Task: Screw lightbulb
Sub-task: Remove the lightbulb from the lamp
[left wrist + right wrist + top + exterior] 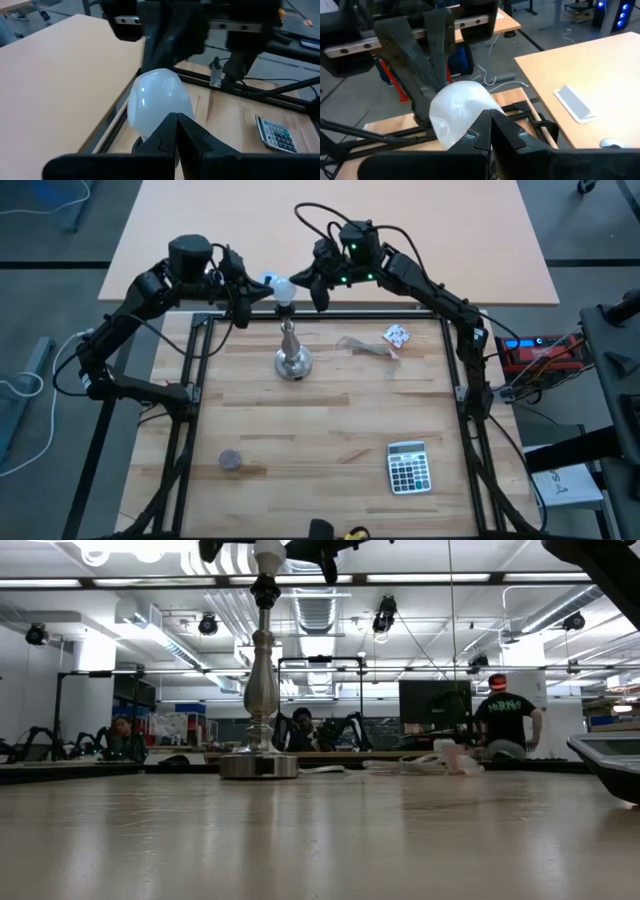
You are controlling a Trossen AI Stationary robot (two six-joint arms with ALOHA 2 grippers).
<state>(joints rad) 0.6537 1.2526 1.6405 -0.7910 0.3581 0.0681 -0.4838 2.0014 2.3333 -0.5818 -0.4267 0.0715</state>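
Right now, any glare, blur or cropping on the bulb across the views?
High view: lightbulb blown out white atop the stand. Low view: bulb cropped at the top edge, stand backlit by ceiling lights. Both wrist views: bulb shows soft highlights, own pincer fingers dark in front.

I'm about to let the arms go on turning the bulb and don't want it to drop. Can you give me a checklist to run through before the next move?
1. Lightbulb sits on top of the silver stand: ok.
2. Stand upright on the table, base flat: ok, as the low view shows.
3. Left gripper with jaws shut, tips against the bulb: ok.
4. Right gripper with jaws shut, tips at the bulb from the opposite side: ok.
5. Screw base seated straight in the socket: cannot tell, the thread is hidden.
6. Calculator and paper scrap away from the stand: ok.
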